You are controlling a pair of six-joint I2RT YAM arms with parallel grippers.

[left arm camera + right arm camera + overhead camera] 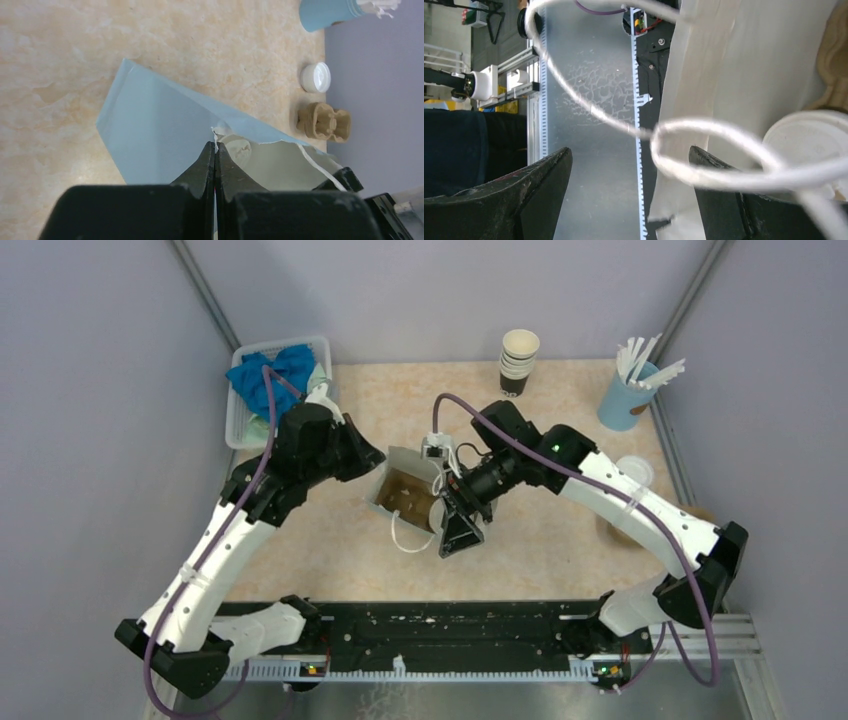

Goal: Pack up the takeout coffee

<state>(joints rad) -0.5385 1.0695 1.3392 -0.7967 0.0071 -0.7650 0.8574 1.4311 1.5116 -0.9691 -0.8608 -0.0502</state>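
You've got a pale blue bag [155,130] standing mid-table [560,540], a cup stack [518,360] at the back, a blue cup [626,405] of white sticks [640,358] far right, a loose lid [315,77] near a pulp carrier [324,121], and a blue cloth [268,370] in a white basket [236,425] far left.

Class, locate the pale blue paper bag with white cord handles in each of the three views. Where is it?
Top external: pale blue paper bag at picture centre, mouth open upward.
Left wrist: its blue side crosses the middle, slanting.
Right wrist: its white wall fills the right half.
Shared landmark: the white cord handle, seen in all three.
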